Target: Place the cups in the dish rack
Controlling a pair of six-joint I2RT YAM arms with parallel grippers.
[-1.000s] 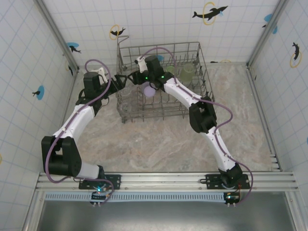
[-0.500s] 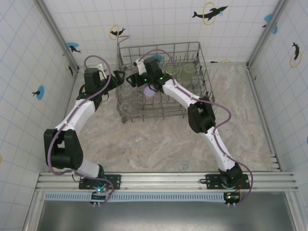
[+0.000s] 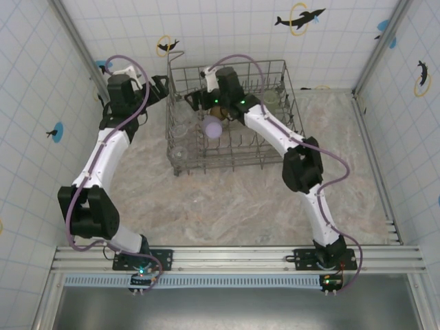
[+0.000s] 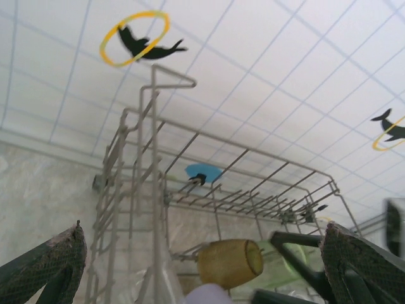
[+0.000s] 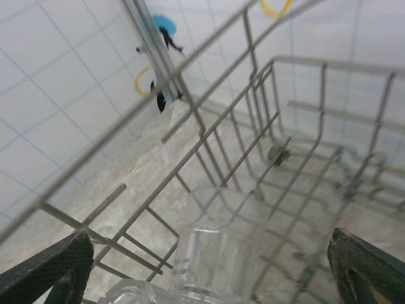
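The grey wire dish rack stands at the back of the table. Inside it a lilac cup rests in the left half, with clear cups along the left wall and pale green cups at the far right. My left gripper hangs open outside the rack's far left corner. In the left wrist view the amber cup lies on its side on the tines, beyond my open left gripper. My right gripper hovers open over the rack's far left; a clear cup stands below its spread fingers.
Tiled walls with dolphin stickers close in the back and both sides. The rack's tall corner post rises just ahead of the left gripper. A second clear cup's rim sits at the bottom of the right wrist view. Marbled tabletop lies in front of the rack.
The left arm has swung back and left, away from the rack's side. The right gripper has drawn back toward the far wall, off the lilac cup, which stays in the rack.
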